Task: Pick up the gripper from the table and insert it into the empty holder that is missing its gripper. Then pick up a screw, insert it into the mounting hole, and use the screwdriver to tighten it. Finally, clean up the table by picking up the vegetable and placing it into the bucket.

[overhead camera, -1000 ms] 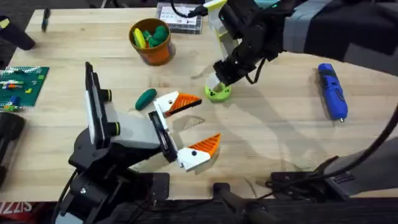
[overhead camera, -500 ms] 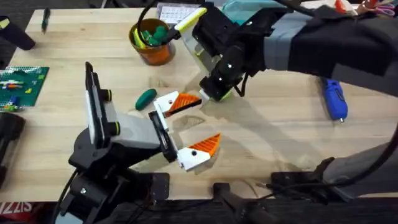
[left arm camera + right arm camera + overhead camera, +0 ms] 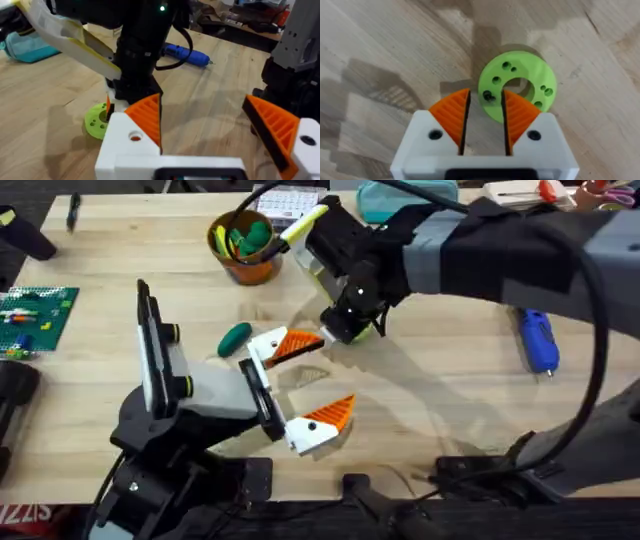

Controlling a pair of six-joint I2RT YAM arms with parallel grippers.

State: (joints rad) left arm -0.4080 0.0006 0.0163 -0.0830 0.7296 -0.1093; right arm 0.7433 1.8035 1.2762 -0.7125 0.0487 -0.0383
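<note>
**Handling notes, left to right across the table**

I am watching the left gripper waiting low over the near part of the table, its white fingers with orange pads spread wide and carrying nothing. Just beside its farther finger, the vegetable is lying loose on the wood. I am judging it light, smooth and rounded, so it is likely to squirt out of a pinch near either tip; I am planning to take it across the middle of its short width. Beyond it, the bucket is standing upright near the table's far edge, already holding green and yellow pieces; it looks light enough to tip if nudged at the rim.

Toward the middle, the right gripper is hovering over the lime-green ring, its pads nearly together with a narrow gap, gripping nothing I can make out. The ring looks like stiff, thin plastic lying flat, hard to lift except by its edge.

Far right, the screwdriver is lying on its side, well apart. I am reckoning it the heaviest piece, rigid and inclined to roll; the mid-barrel is the place to grip.
</note>
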